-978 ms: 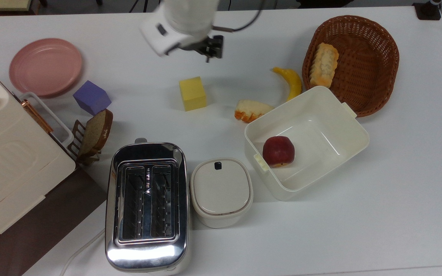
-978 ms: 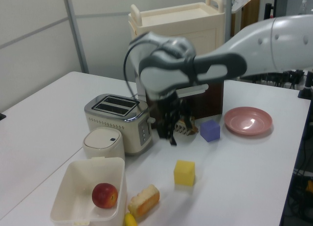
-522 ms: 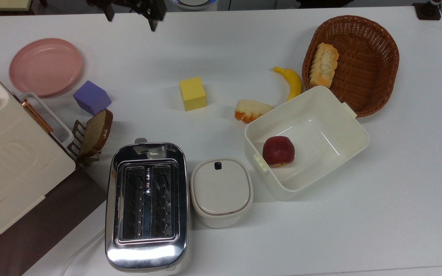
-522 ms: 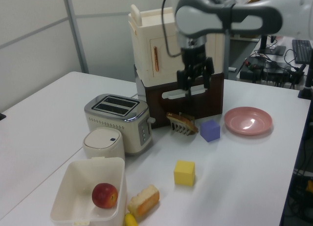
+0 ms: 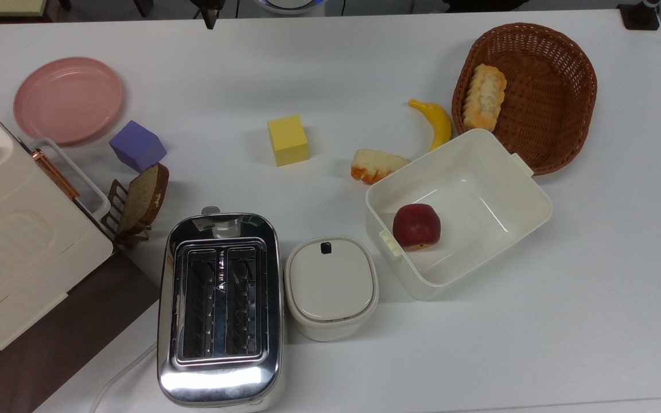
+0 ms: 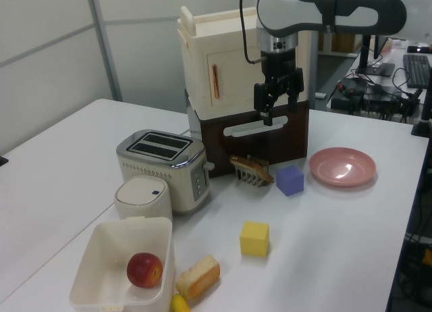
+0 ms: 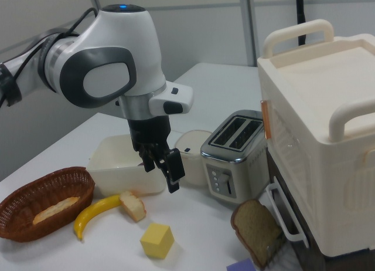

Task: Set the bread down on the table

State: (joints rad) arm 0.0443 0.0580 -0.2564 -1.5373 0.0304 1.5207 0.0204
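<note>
I have raised the gripper off the bench, moving it toward 12 o'clock in the top view; it carries nothing.

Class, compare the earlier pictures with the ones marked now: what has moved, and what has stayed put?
The arm has drawn back and up: its pincer, low near the toast rack a second ago, is raised in front of the cream cabinet, gripping nothing. The bread lies as before on the table beside the white tub; the other items also have not moved.
</note>
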